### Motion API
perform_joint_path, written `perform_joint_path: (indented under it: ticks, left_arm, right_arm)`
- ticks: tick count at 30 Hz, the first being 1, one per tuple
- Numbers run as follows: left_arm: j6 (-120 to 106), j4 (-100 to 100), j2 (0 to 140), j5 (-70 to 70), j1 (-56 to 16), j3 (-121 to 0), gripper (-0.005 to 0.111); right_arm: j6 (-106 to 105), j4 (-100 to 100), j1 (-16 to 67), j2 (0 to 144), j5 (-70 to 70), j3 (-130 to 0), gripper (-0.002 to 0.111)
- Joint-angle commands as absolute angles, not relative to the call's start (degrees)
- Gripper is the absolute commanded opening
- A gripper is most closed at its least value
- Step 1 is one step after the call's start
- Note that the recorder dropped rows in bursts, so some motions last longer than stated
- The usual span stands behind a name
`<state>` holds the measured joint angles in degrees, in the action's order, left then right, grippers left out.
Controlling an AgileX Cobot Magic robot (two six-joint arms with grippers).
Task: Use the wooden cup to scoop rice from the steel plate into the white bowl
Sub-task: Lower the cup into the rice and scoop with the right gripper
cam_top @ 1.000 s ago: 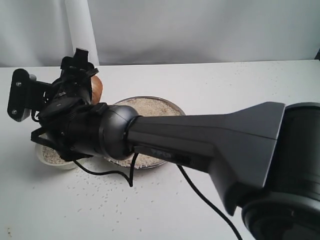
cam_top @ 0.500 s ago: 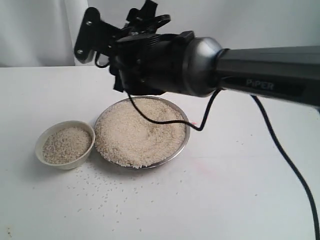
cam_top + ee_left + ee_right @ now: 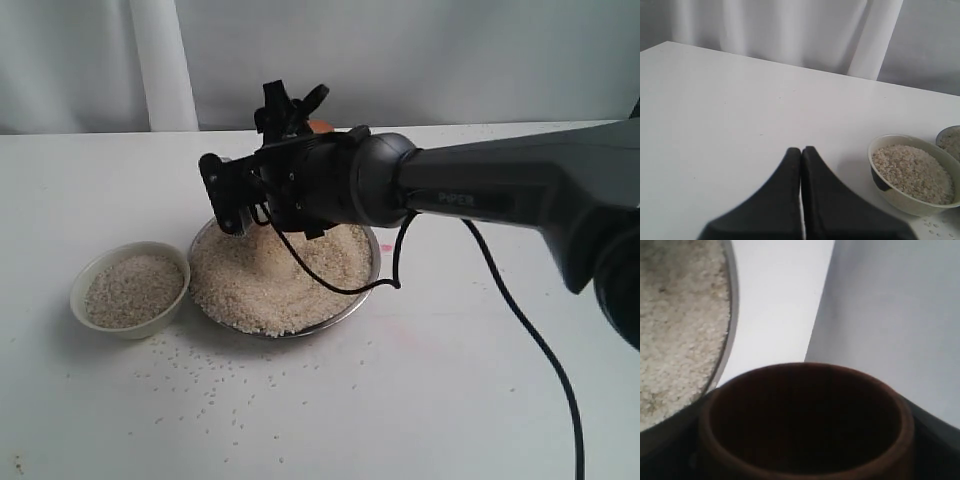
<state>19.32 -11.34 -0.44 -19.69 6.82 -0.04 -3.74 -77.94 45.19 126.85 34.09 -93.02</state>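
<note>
The steel plate [image 3: 365,295] sits mid-table, heaped with rice [image 3: 270,285]. To its left stands the white bowl [image 3: 130,330], also holding rice [image 3: 130,290]. My right gripper [image 3: 290,110] reaches in from the right and hovers over the plate's far rim, shut on the wooden cup [image 3: 320,126]. In the right wrist view the cup [image 3: 805,460] shows a dark inside with no grains visible, and the plate rim [image 3: 732,305] lies beside it. My left gripper [image 3: 801,150] is shut and holds nothing, low over the table beside the bowl [image 3: 900,200].
Loose grains [image 3: 210,400] are scattered on the white table in front of the bowl and plate. A black cable [image 3: 330,285] hangs from the right arm across the plate's rice. A pale curtain [image 3: 400,60] closes off the back edge.
The right arm swung from over the white bowl, rose above the plate, then dropped toward the plate's far rim, keeping hold of the cup.
</note>
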Motion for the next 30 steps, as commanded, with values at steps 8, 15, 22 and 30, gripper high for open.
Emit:
perform_joint_path:
  ticks: [8, 15, 22, 30]
  left_arm:
    - [19.4, -11.1, 0.0, -19.3, 6.8, 0.0, 0.000]
    - [19.4, -11.1, 0.0, -19.3, 6.8, 0.0, 0.000]
    - [19.4, -11.1, 0.0, -19.3, 6.8, 0.0, 0.000]
    - [19.4, -11.1, 0.0, -19.3, 6.8, 0.0, 0.000]
  right_arm:
    - [-12.3, -79.7, 45.0, 130.6, 35.9, -92.8, 0.000]
    - [-13.2, -80.1, 44.7, 133.1, 35.7, -92.8, 0.000]
    - [-14.3, -80.8, 44.6, 133.2, 34.5, -92.8, 0.000]
    - [-18.0, -80.4, 44.6, 134.4, 32.0, -92.8, 0.000]
